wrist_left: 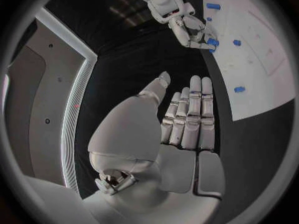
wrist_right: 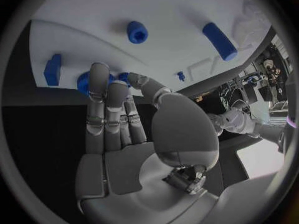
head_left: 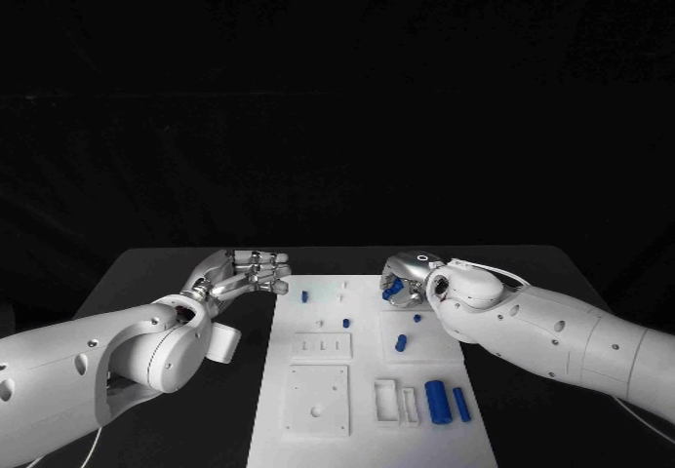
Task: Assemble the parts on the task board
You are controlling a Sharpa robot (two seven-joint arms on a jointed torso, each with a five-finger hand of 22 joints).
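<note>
Head view: the white board (head_left: 369,370) lies lengthwise in the middle of the black table (head_left: 155,268). The left hand (head_left: 242,272) hovers over the table just beside the board's far left edge, fingers extended and holding nothing. The right hand (head_left: 408,276) sits at the board's far right corner, fingers curled down around a blue part (head_left: 392,290). Other blue parts lie on the board: a small one (head_left: 304,294) near the left edge, a stub (head_left: 346,322) mid-board, one (head_left: 401,342) further in, and two long cylinders (head_left: 438,402) side by side near the right edge, close to the robot.

Left wrist view: the left hand (wrist_left: 187,119) is flat, fingers straight and side by side, thumb out, with nothing in it. It is above the black table, next to the board (wrist_left: 261,64). Across from it the right hand (wrist_left: 190,27) touches a blue part (wrist_left: 213,42) at the board's edge.

Right wrist view: the right hand (wrist_right: 115,117) reaches toward the board (wrist_right: 156,15), its fingertips (wrist_right: 97,72) at a blue part (wrist_right: 84,80) by the board's edge. I cannot tell if it truly grips the part or just touches it. A blue block (wrist_right: 53,69) lies beside it; a round part (wrist_right: 137,32) and a cylinder (wrist_right: 219,41) lie further off.
</note>
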